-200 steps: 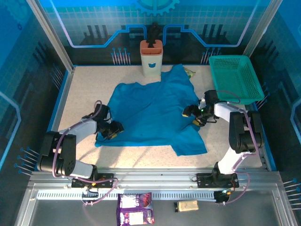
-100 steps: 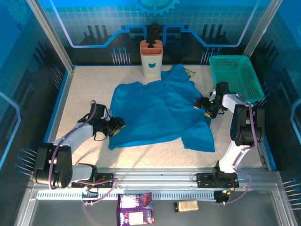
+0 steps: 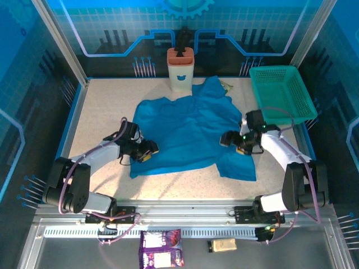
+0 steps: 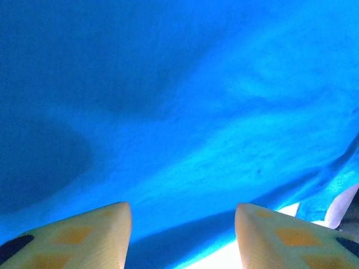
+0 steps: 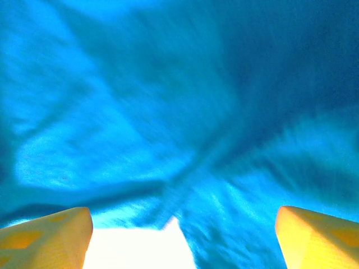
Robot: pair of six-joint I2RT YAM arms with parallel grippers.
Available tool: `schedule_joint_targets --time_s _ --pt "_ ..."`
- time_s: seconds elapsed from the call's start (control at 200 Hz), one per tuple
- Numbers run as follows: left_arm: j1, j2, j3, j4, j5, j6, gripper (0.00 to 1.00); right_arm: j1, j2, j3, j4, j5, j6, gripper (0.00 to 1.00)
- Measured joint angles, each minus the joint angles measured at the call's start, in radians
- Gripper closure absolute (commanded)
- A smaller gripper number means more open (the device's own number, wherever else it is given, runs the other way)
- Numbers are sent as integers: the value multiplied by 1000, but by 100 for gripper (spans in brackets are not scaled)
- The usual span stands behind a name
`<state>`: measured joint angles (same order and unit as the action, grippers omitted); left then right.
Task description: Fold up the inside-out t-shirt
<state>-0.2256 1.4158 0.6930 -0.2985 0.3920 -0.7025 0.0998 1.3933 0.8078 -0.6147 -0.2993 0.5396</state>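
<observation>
Inside-out t-shirt (image 3: 185, 129) lies spread under left end effector (image 3: 149, 154) and right end effector (image 3: 229, 140), both seemingly open.

T-shirt (image 3: 188, 130): medium-blue plain cloth | state: unfolded, wrinkled | pose: flat, spread | location: table centre, reaching toward far edge

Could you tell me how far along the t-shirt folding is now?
Done: the t-shirt lies spread on the table, no fold visible. In hand: left gripper and right gripper, both open, sit at its opposite side edges, gripping nothing. Left: every fold.
</observation>
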Motion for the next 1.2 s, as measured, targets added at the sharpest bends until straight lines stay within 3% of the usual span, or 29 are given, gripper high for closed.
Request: schedule_joint_targets --time_s 0.215,0.41,0.58,0.725,0.861,1.031,1.201 --pt "9 27 11 9 -37 -3 46 1 -83 -190 24 34 150 10" --pt "67 28 -11 11 -58 -2 45 28 -237 -269 -42 159 332 10" --pt "85 57 -18 7 -64 2 44 73 -268 -253 -140 229 433 12" --pt "86 58 -23 -8 -82 2 44 136 -262 -142 -175 257 439 14" --pt "104 24 -62 1 -89 -3 43 152 -178 -27 -42 141 322 16" --pt "138 -66 -98 -32 -101 -5 42 156 68 102 128 -10 183 21" --pt "158 -58 48 -89 -116 43 43 165 262 132 224 -93 129 23"
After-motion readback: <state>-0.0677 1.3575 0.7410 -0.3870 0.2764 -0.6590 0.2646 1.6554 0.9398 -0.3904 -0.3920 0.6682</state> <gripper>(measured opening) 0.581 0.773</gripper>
